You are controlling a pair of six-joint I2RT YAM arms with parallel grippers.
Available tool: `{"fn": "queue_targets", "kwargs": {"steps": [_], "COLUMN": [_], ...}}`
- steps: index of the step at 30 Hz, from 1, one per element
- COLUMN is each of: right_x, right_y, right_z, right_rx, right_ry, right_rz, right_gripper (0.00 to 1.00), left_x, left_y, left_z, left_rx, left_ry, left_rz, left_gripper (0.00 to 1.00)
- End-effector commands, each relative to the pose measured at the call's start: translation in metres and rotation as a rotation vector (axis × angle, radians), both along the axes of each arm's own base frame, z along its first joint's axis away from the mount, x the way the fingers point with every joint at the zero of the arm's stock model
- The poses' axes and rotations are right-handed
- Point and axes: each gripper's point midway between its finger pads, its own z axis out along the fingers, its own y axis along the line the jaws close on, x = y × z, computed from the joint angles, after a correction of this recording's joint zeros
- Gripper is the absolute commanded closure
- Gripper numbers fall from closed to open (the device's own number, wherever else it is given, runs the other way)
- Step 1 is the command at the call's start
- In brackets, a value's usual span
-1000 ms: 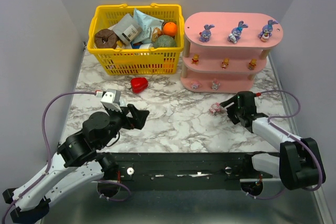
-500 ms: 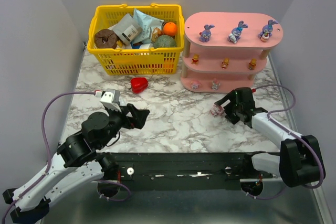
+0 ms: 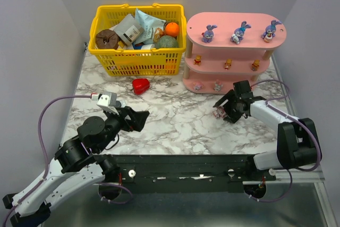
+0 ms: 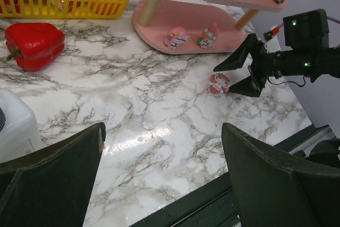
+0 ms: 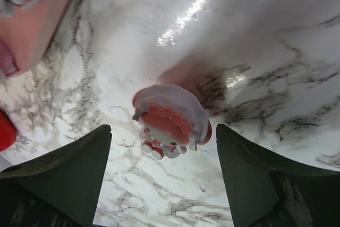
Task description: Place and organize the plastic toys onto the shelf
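The pink three-tier shelf (image 3: 194,25) stands at the back right. Three purple-blue bunnies (image 3: 209,34) stand on its top board. Three orange bears (image 3: 228,64) stand on the middle board. Two pink-white toys (image 3: 197,85) stand on the bottom board and also show in the left wrist view (image 4: 177,39). A third pink-white toy (image 3: 218,111) (image 4: 218,84) (image 5: 171,122) lies on the marble in front of the shelf. My right gripper (image 3: 224,110) (image 4: 224,80) (image 5: 162,129) is open, low over the table, its fingers on either side of this toy without touching it. My left gripper (image 3: 141,120) (image 4: 163,131) is open and empty at the near left.
A yellow basket (image 3: 138,62) full of groceries stands at the back left. A red pepper-shaped toy (image 3: 141,85) (image 4: 34,43) lies in front of it. Grey walls close in both sides. The black base rail runs along the near edge.
My right gripper has moved slightly to the left and straddles the loose pink-white toy. My left arm has barely moved.
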Motion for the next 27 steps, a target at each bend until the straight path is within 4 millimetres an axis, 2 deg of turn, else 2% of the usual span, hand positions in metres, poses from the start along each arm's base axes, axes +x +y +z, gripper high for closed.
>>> {"fn": "queue_targets", "kwargs": {"steps": [1, 5, 8, 15, 18, 20, 22, 23, 24, 25, 27], "right_x": [-0.023, -0.027, -0.025, -0.021, -0.017, -0.015, -0.009, -0.010, -0.001, -0.004, -0.005], "right_y": [0.006, 0.010, 0.010, 0.007, 0.006, 0.007, 0.012, 0.021, 0.030, 0.035, 0.061], "right_z": [-0.012, -0.019, -0.020, -0.021, -0.017, -0.013, -0.005, 0.002, 0.011, 0.015, 0.033], "right_rx": [0.024, 0.038, 0.032, 0.010, -0.004, -0.010, -0.008, 0.025, 0.047, 0.050, 0.050], "right_ry": [0.129, 0.168, 0.160, 0.145, 0.107, 0.066, -0.032, -0.072, -0.157, -0.219, -0.355], "right_rz": [0.010, 0.014, 0.005, 0.015, 0.036, 0.084, 0.179, 0.240, 0.292, 0.366, 0.493], "right_gripper": [0.14, 0.21, 0.31, 0.64, 0.76, 0.80, 0.86, 0.87, 0.88, 0.90, 0.92], "left_x": [0.000, 0.000, 0.000, 0.000, 0.000, 0.000, -0.001, -0.001, -0.001, -0.002, -0.002], "left_y": [0.003, 0.004, 0.004, 0.004, 0.003, 0.003, 0.001, 0.000, -0.002, -0.005, -0.012], "left_z": [0.002, 0.002, 0.001, 0.001, -0.002, -0.003, -0.004, -0.006, -0.006, -0.007, -0.009], "left_rx": [-0.006, -0.004, -0.003, 0.000, 0.005, 0.007, 0.011, 0.013, 0.011, 0.008, -0.006], "left_ry": [-0.020, -0.021, -0.020, -0.020, -0.013, -0.011, -0.004, 0.000, 0.004, 0.008, 0.019], "left_rz": [0.008, 0.007, 0.007, 0.009, 0.006, 0.003, -0.005, -0.007, -0.014, -0.029, -0.049], "left_gripper": [0.01, 0.01, 0.01, 0.01, 0.01, 0.01, 0.01, 0.01, 0.01, 0.01, 0.01]}}
